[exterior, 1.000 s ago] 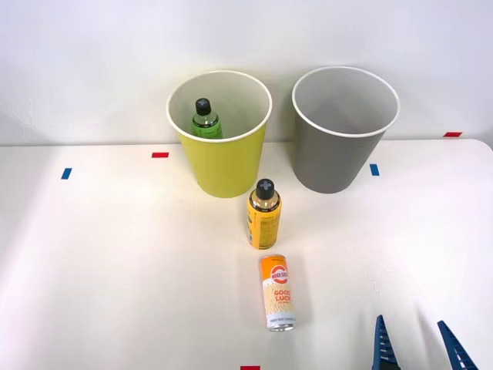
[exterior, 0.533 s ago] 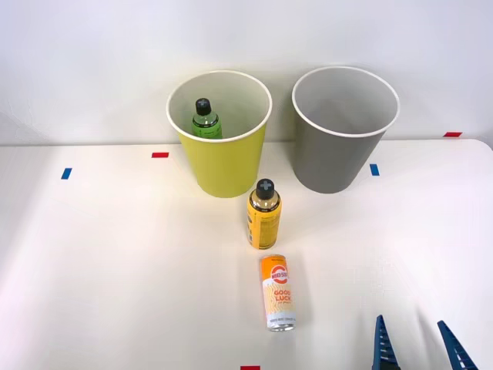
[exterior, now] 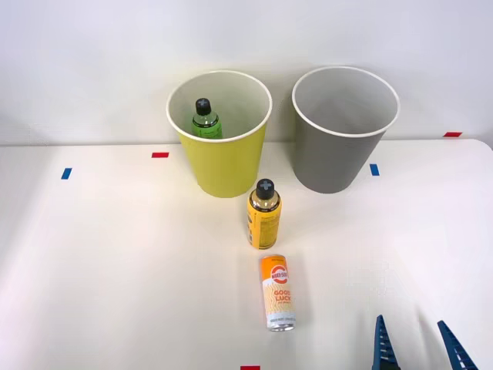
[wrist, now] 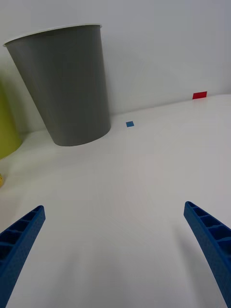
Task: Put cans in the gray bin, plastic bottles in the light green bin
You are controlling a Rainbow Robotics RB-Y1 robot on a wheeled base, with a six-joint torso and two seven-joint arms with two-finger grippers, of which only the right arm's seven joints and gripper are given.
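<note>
blue ribbed fingers of my right gripper stand wide apart, holding nothing, at the near right of the white table. left of them lies the one slim orange-and-cream metal can, long axis running near to far. two black-capped plastic bottles: the yellow-orange one upright just beyond the can, the green-labelled one inside the yellow-green round bin. one gray round bin stands far right.

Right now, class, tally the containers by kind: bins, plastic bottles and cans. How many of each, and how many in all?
Bins: 2, the light green bin and the gray bin.
Plastic bottles: 2, the green-label bottle and the yellow-orange bottle.
Cans: 1, the can.
Total: 5
</note>
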